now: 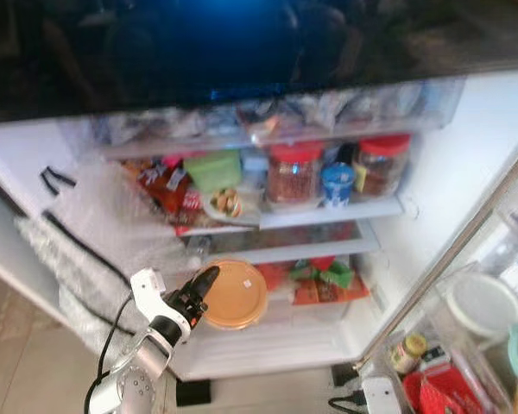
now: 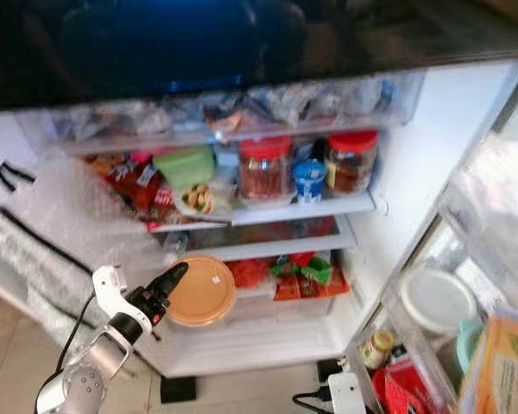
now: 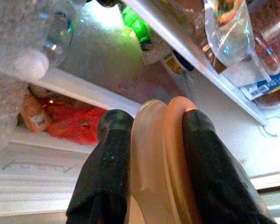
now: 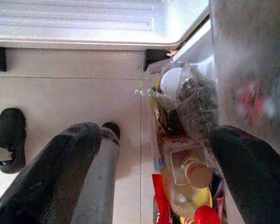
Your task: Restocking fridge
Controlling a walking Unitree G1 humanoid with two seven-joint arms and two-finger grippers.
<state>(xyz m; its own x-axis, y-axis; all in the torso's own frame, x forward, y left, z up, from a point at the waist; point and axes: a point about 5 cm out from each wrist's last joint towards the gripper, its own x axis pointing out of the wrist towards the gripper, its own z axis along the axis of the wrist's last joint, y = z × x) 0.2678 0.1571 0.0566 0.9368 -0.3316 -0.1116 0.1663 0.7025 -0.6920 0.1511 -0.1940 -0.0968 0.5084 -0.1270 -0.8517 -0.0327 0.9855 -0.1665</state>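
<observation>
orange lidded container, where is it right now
Held on edge in the left gripper, the orange lidded container is at the fridge's lower shelf, left of the red packets.

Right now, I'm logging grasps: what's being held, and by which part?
The left gripper clamps the orange lidded container by its rim edge. The right gripper is open, holding nothing.

Fridge shelf [image 1: 328, 213]: two red-lidded jars [image 1: 294, 173], blue tub [image 1: 337, 184], green box [image 1: 214, 169], snack packets [image 1: 166, 185]. Lower shelf [image 1: 276, 321]: red and green packets [image 1: 328, 280].
</observation>
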